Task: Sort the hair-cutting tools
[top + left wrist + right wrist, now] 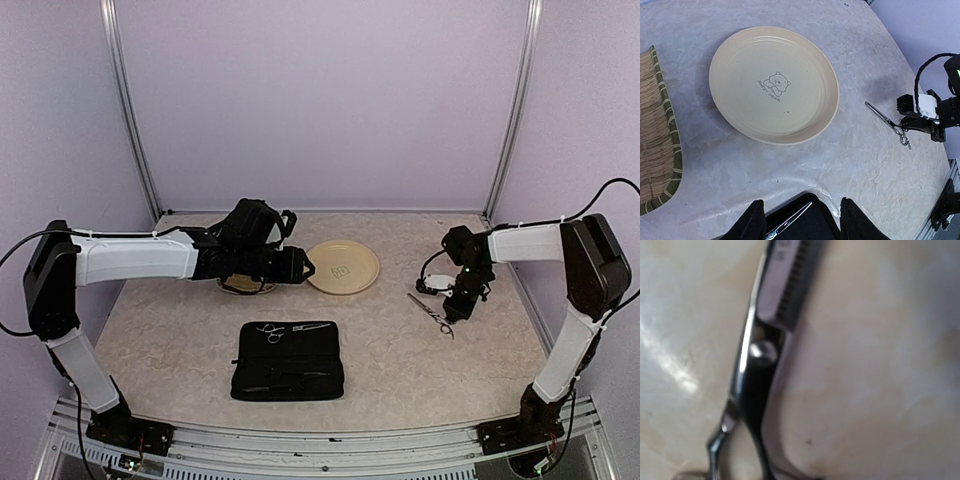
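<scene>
Across the pale table (400, 400) the two arms reach inward from either side. The left arm stretches toward the middle and the right arm bends down at the right-hand side. A black zip case (288, 378) lies nearest the bases, with one pair of silver scissors (272, 332) resting on its far edge. Beyond it sit a cream plate (343, 266) and, under the left arm, a woven bamboo tray (655, 150).

The other scissors (429, 314) lie flat on bare table to the right of the plate, well apart from it. Their long axis runs diagonally, with the blade tip toward the far left and the finger rings toward the near right. The right claw (453, 307) sits low over the ring end. Its wrist camera is filled by the pivot screw and a toothed blade, so it is very close. No view shows its fingers clearly, so I cannot tell whether they are apart or clamped on the handles.

The left claw (801, 207) hangs with fingers apart and nothing between them, beyond the case's far edge. The right arm is plainly the nearer one. A clean pick probably needs the fingers set across that diagonal, near the pivot.

I cannot pick out the small black clips.
</scene>
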You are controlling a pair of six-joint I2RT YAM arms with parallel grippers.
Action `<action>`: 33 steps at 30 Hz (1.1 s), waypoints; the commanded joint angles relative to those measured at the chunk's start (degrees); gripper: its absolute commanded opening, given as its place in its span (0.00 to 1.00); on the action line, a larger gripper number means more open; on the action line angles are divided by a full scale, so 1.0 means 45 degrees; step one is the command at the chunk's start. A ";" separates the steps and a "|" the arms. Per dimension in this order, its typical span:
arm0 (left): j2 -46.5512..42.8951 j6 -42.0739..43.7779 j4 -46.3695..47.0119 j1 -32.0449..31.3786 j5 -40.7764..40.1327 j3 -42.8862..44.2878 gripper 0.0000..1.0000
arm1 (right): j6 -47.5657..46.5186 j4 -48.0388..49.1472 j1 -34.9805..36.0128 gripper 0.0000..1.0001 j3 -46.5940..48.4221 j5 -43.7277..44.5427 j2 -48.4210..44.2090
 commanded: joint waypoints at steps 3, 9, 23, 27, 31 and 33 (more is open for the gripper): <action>0.0041 0.0137 0.0233 0.0071 0.0158 0.0040 0.51 | -0.0225 -0.0072 0.0121 0.01 -0.0388 0.0612 0.0246; -0.0056 0.0179 0.0116 0.0106 0.0120 -0.0030 0.57 | -0.0527 -0.0042 0.0198 0.00 -0.0117 0.0610 -0.0166; -0.1601 -0.0129 -0.0867 0.0167 -0.0868 -0.1366 0.58 | -0.2711 -0.0119 0.1847 0.00 -0.0246 -0.1008 -0.3136; -0.2530 -0.0651 -0.1333 0.0150 -0.1169 -0.2435 0.58 | -0.3757 -0.0153 0.2840 0.00 0.0158 -0.0923 -0.3325; -0.3586 -0.1246 -0.1622 0.0130 -0.1205 -0.3556 0.59 | -0.4716 -0.0397 0.3859 0.00 0.1253 -0.0720 -0.2867; -0.4014 -0.1518 -0.1808 0.0113 -0.1098 -0.4053 0.59 | -0.5169 -0.0642 0.4332 0.00 0.1811 -0.0682 -0.2467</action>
